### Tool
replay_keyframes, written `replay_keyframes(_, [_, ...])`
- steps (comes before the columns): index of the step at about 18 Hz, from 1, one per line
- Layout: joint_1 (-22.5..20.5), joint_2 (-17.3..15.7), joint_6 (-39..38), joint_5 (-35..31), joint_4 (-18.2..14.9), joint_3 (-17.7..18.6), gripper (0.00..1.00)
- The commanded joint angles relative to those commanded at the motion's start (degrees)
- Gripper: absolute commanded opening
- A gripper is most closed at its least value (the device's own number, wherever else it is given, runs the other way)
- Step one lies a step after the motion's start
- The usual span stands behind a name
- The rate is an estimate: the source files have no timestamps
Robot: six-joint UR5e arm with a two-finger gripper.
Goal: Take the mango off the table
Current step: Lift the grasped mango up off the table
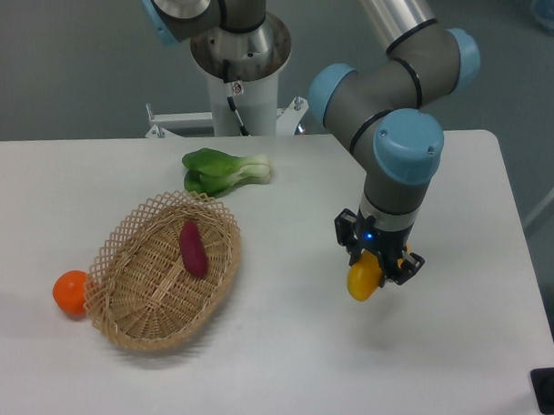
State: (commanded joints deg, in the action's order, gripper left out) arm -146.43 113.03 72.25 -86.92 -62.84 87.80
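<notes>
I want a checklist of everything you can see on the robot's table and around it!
Surface: white table, flat, rounded corner.
Job's things: mango, yellow, held in the gripper above the table.
Clutter: wicker basket holding a purple vegetable; orange fruit against the basket's left rim; leafy green vegetable behind the basket.
Gripper: gripper shut on the mango, pointing down.
Cables: black cable on the robot base.
Surroundings: grey floor; dark object at the right edge.

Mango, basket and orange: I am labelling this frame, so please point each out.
mango [363,280], fixed camera, lower yellow end below the gripper.
basket [135,223], fixed camera, upper left woven rim.
orange [70,291], fixed camera, middle of the fruit.
</notes>
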Motion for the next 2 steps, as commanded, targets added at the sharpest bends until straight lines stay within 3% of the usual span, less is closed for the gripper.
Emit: replay_keyframes(2, [0.0, 0.0, 0.0, 0.0, -0.1, 0.0, 0.57])
